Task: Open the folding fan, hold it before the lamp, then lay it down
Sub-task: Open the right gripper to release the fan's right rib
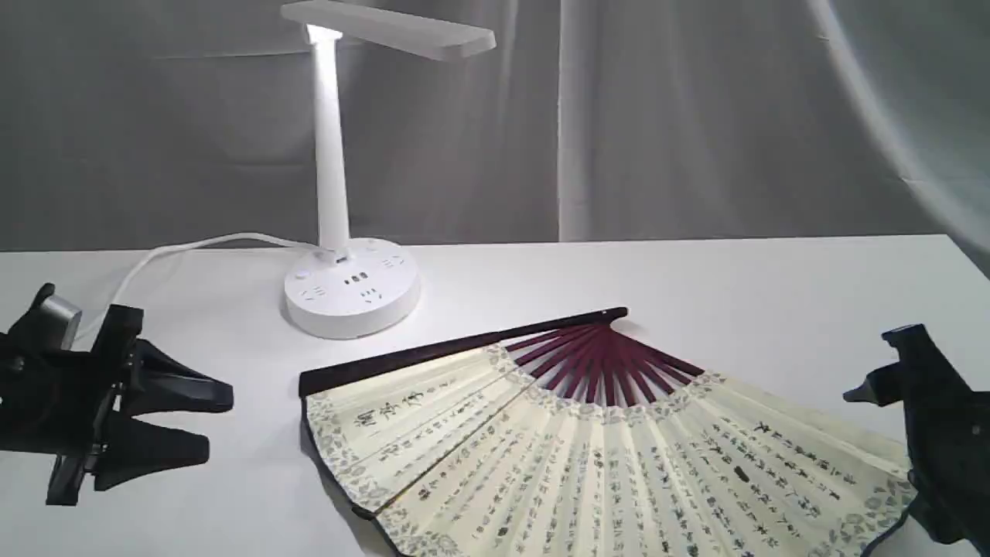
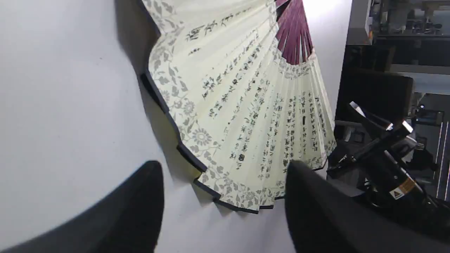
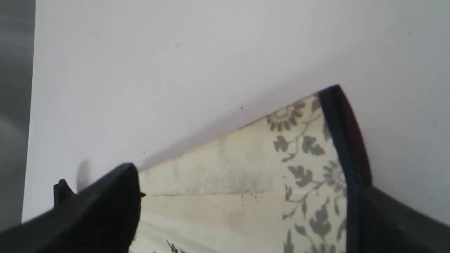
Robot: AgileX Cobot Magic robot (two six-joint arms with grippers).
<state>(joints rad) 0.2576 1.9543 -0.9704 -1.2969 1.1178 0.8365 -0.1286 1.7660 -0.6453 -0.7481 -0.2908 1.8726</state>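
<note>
The folding fan (image 1: pixel 588 456) lies spread open on the white table, cream leaf with calligraphy facing up and maroon ribs pointing towards the back. Behind it at the left stands the lamp (image 1: pixel 332 155), its bar head lit. My left gripper (image 1: pixel 216 424) is open, left of the fan and clear of it. From the left wrist the fan (image 2: pixel 246 105) shows beyond the open gripper (image 2: pixel 223 167). My right gripper (image 1: pixel 889 441) stands open at the fan's right end. In the right wrist view the fan's bordered corner (image 3: pixel 302 147) lies between the spread fingers of the gripper (image 3: pixel 249 182).
The lamp's white cord (image 1: pixel 178 251) runs from its round base (image 1: pixel 352 290) towards the left edge. A grey curtain hangs behind the table (image 1: pixel 773 294). The right arm (image 2: pixel 383 158) shows in the left wrist view beyond the fan.
</note>
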